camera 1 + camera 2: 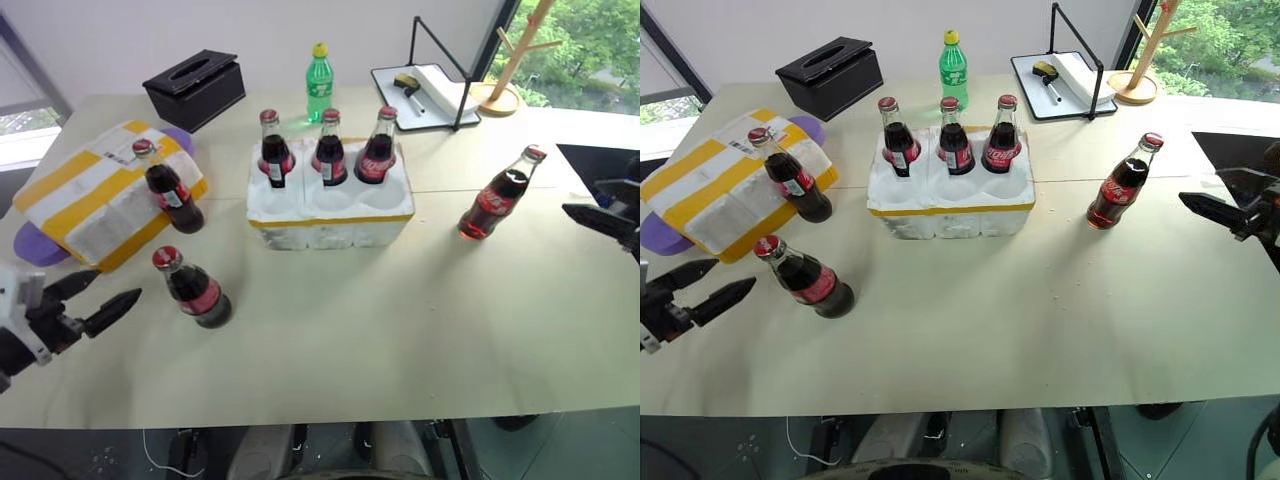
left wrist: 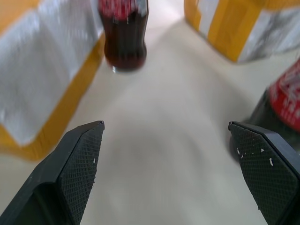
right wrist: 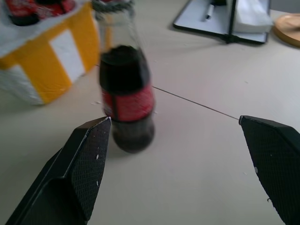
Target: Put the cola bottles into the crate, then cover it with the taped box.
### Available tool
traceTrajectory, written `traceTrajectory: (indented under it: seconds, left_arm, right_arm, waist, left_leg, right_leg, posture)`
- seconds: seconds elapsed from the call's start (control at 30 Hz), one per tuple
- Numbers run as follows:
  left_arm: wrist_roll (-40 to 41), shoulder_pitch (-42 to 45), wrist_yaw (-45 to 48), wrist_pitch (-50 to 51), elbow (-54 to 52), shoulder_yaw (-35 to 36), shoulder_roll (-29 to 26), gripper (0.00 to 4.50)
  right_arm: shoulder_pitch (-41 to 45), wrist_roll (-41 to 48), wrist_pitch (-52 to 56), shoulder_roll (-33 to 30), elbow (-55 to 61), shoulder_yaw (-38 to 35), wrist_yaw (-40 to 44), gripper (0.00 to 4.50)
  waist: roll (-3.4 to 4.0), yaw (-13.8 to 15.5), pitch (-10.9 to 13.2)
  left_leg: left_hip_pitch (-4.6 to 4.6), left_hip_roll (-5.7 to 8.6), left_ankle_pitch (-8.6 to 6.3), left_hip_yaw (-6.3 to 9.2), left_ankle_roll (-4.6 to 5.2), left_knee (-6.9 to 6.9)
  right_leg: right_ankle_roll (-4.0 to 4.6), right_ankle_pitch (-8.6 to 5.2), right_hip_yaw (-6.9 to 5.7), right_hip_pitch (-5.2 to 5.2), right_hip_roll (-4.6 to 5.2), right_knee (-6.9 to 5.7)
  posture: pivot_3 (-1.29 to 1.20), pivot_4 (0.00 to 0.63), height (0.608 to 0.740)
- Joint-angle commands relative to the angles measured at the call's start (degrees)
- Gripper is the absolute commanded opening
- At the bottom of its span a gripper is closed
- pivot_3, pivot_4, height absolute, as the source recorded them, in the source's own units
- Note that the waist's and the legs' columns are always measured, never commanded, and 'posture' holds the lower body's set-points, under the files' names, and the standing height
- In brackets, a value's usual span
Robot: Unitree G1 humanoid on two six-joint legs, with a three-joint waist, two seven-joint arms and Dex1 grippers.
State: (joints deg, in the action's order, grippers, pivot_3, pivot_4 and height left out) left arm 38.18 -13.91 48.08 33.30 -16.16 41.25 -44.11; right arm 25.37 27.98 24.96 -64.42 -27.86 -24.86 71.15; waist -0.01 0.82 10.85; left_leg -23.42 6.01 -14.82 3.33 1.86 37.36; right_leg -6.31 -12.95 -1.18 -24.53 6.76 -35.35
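On the pale tabletop [image 1: 400, 330] the crate [image 1: 330, 215] stood near the middle, with three cola bottles upright in its far row of wells: one at the left [image 1: 274, 150], one in the middle [image 1: 329, 149] and one at the right [image 1: 377, 147]. The three near wells were empty.

Three more cola bottles stood outside the crate. One [image 1: 496, 195] was to the right of the crate, well apart from it. One [image 1: 171, 186] stood just beside the near right edge of the taped box [image 1: 95, 195], and another [image 1: 193, 287] stood nearer to the robot, apart from the box. The taped box lay at the left side of the tabletop on something purple [image 1: 35, 247].

The left claw [image 1: 90, 300] was low at the left, its fingers wide apart and holding nothing, near the closest bottle. The right claw [image 1: 1220, 210] was at the right edge, also wide open and empty, pointing toward the bottle on the right side.

Behind the crate stood a green bottle [image 1: 319, 84], and a black tissue box [image 1: 195, 88] was at the far left.
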Motion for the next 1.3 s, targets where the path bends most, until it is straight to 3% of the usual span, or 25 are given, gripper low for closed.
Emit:
traceTrajectory:
  seconds: [0.03,0.3,0.53,0.73,1.3]
  left_arm:
    - [0.2,4.2,-1.9,0.0,1.5,-0.4,-1.7,4.45]
    - [-3.6,14.2,-3.2,-2.0,8.1,-7.1,-3.0,4.45]
    - [-9.2,27.3,-7.3,-7.0,17.8,-14.9,-0.4,4.45]
    - [-12.1,33.0,-7.5,-9.6,22.5,-20.3,2.5,4.45]
    - [-17.6,44.9,-8.4,-16.1,35.9,-25.7,6.3,4.45]
  right_arm:
    - [-3.4,8.6,10.6,-3.4,14.2,-6.9,2.9,4.50]
    - [-9.7,24.3,27.9,-4.3,36.7,-18.7,3.7,4.50]
    - [-9.9,33.5,33.1,-2.5,47.1,-21.0,-1.1,4.50]
    - [-11.8,35.6,33.0,-1.4,49.3,-21.7,-3.4,4.50]
    - [-11.8,38.1,30.2,-0.5,50.7,-17.7,-6.4,4.50]
  waist:
    - [0.02,0.0,0.0]
    - [0.04,-0.1,0.0]
    - [-0.05,0.5,-0.1]
    - [-0.11,1.0,-0.1]
    - [-0.19,1.4,-0.1]
  left_leg:
    - [0.00,0.00,0.01,0.01,0.01,0.00]
    - [0.00,0.00,-0.02,0.00,-0.02,-0.01]
    - [-0.01,0.02,-0.02,0.00,-0.02,0.04]
    - [-0.02,0.05,0.01,-0.04,0.08,0.07]
    - [-0.05,0.04,0.04,-0.02,0.08,0.22]
  right_leg:
    - [-0.06,0.03,0.00,0.00,-0.01,0.00]
    - [-0.18,0.10,0.00,0.00,0.00,0.01]
    - [-0.19,0.11,-0.01,0.02,0.03,0.00]
    - [-0.22,0.13,0.01,0.01,0.04,0.03]
    - [-0.26,0.16,-0.01,0.01,0.02,-0.11]
  posture:
    - [0.00,0.150,0.736]
    - [0.00,0.150,0.736]
    - [0.00,0.150,0.736]
    - [0.00,0.150,0.736]
    - [0.00,0.150,0.736]
